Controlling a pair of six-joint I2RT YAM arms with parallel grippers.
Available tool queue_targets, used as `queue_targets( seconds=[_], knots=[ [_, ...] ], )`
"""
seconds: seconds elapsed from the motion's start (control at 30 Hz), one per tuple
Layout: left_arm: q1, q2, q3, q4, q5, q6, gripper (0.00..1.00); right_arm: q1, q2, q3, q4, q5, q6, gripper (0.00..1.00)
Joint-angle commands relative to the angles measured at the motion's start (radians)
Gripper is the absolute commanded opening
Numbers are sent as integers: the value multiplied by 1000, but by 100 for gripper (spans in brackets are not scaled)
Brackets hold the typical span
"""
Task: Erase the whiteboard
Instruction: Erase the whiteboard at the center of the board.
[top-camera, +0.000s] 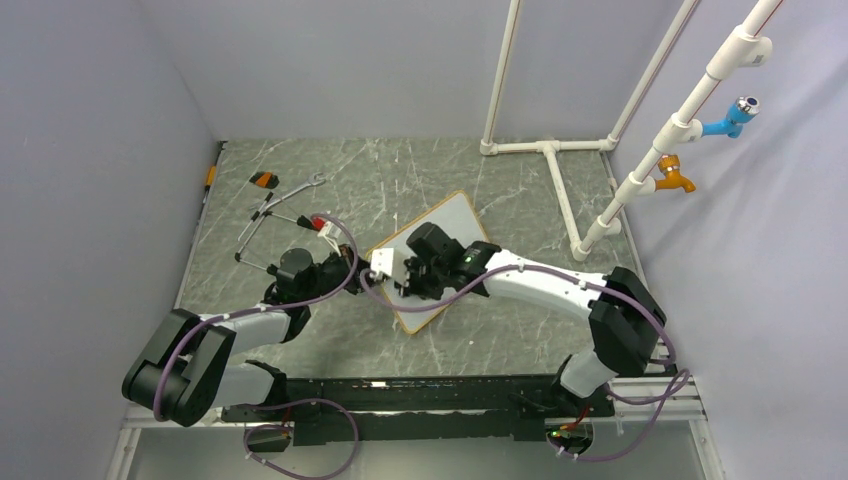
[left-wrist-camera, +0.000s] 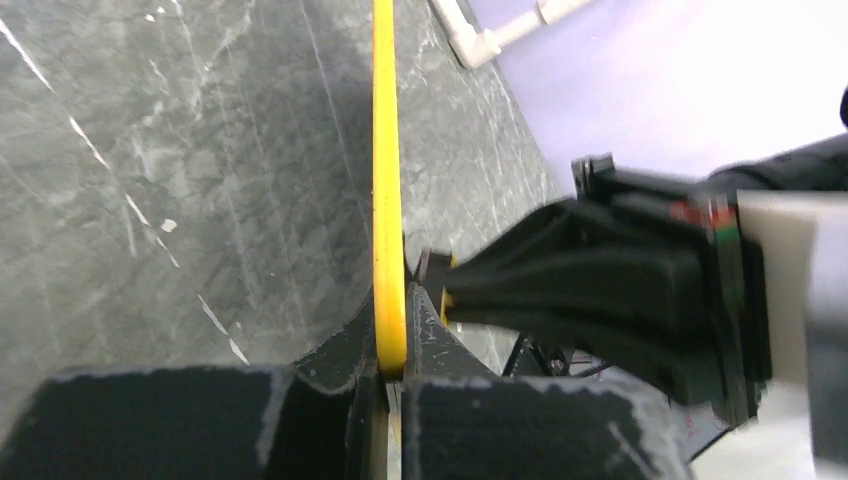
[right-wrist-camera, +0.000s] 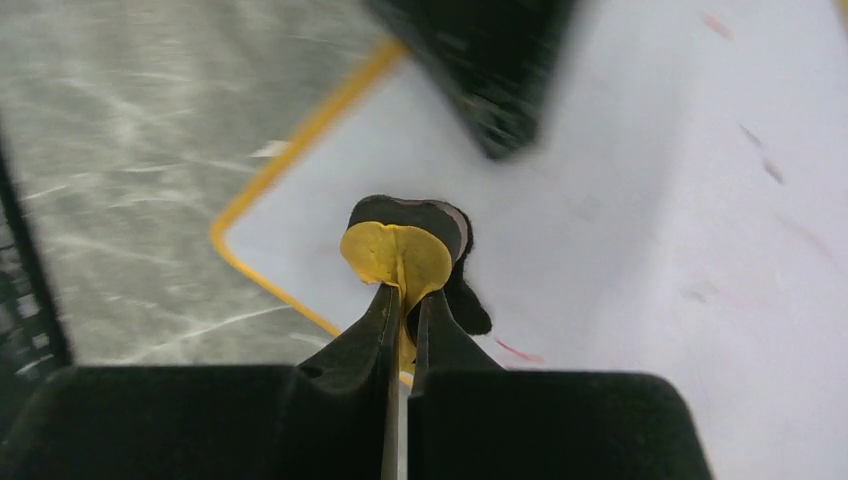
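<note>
Item: whiteboard (top-camera: 452, 218), lay mid-table, long axis near-left to far-right, faint red marks. left gripper (left-wrist-camera: 390, 365) was clamped on its left frame edge (steadying, apparently). right gripper (right-wrist-camera: 403, 305) pinched yellow eraser (right-wrist-camera: 398, 252) over near-left corner; marked surface lay far-right of it

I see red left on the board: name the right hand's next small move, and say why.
Probably wipe the eraser, pinched in the right hand, across the whiteboard onto the faint red marks beside it; the left hand clamps the frame.
</note>
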Motion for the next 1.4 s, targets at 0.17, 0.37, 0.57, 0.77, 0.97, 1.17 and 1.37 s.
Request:
queue_targets(
  seconds=[0.17,0.37,0.57,0.77,0.97,1.17,1.37],
  knots=[
    [-10,-27,23,195,85,-46,0,-215,-10,57,201,274,190,0],
    [-12,-23,20,203,83,-47,0,-126,-15,58,46,-50,63,0],
    [-12,-22,20,207,83,-51,0,13,35,113,29,21,81,0],
    [-13,-25,20,208,88,-48,0,-183,78,169,139,255,222,0],
    [-13,0,20,249,98,-64,0,-296,65,148,213,328,232,0],
    [-15,-1,15,254,93,-66,0,-237,85,147,60,-3,138,0],
    [-15,-16,14,238,94,-61,0,-98,73,149,64,17,129,0]
  ],
)
